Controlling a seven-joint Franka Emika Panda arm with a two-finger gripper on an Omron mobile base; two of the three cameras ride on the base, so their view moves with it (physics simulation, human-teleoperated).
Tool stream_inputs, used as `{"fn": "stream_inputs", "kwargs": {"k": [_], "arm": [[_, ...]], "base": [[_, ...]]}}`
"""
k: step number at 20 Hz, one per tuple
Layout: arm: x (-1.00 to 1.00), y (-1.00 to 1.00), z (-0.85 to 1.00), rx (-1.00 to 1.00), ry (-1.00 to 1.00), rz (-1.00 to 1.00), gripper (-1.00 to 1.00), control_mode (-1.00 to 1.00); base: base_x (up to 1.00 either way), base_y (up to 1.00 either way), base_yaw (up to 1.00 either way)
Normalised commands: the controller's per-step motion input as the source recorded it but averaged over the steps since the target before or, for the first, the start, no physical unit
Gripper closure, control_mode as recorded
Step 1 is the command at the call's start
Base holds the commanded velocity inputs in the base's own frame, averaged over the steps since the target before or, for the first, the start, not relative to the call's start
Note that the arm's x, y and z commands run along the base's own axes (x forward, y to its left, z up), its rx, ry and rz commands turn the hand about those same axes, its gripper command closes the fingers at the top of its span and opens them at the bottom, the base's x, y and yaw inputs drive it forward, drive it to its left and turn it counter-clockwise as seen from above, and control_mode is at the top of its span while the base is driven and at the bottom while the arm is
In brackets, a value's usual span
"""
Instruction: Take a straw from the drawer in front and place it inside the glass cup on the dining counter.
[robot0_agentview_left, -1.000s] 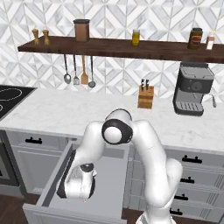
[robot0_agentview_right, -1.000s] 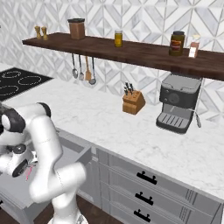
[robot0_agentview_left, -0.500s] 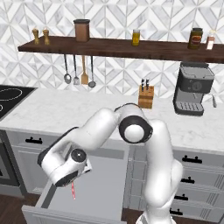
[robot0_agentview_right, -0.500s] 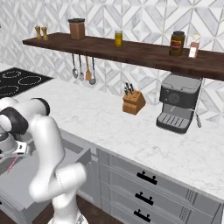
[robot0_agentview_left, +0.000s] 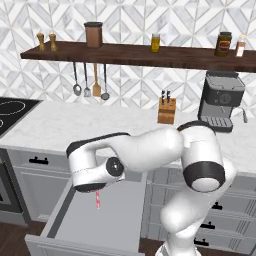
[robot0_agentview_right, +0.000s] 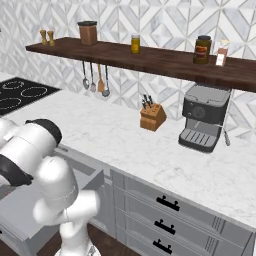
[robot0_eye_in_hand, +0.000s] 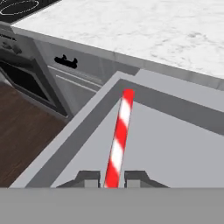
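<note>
My gripper (robot0_agentview_left: 96, 191) is shut on the straw (robot0_agentview_left: 97, 200), a thin red-and-white striped stick that hangs down from the fingers over the open drawer (robot0_agentview_left: 107, 227). In the hand view the straw (robot0_eye_in_hand: 119, 138) runs up from between the two fingertips, with the gripper (robot0_eye_in_hand: 111, 178) above the drawer's plain grey inside (robot0_eye_in_hand: 175, 148), near its left wall. In the right base view the arm hides the hand, and part of the drawer (robot0_agentview_right: 20, 212) shows at lower left. The glass cup and the dining counter are out of view.
A marble kitchen counter (robot0_agentview_left: 95, 125) runs behind the drawer, carrying a knife block (robot0_agentview_left: 166, 110) and a coffee machine (robot0_agentview_left: 221, 100). A stove (robot0_agentview_left: 10, 112) sits at far left. Utensils (robot0_agentview_left: 90, 82) hang under the shelf. Narrow drawers (robot0_agentview_left: 220, 227) stand to the right.
The hand has come up out of the drawer with the straw in its fingers and moved slightly right so the straw hangs over the drawer's middle.
</note>
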Motion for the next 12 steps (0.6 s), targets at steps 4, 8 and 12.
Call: {"fn": "stream_inputs", "kwargs": {"k": [4, 8, 12], "arm": [[0.0, -0.76, 1.0, 0.19, -0.24, 0.0, 1.0, -1.0], [0.0, -0.82, 1.0, 0.23, -0.13, 0.1, 1.0, -1.0], [0.03, -0.9, 1.0, 0.3, -0.11, 0.16, 1.0, -1.0]], "base": [[0.0, 0.0, 0.0], [0.0, 0.0, 0.0], [0.0, 0.0, 0.0]]}}
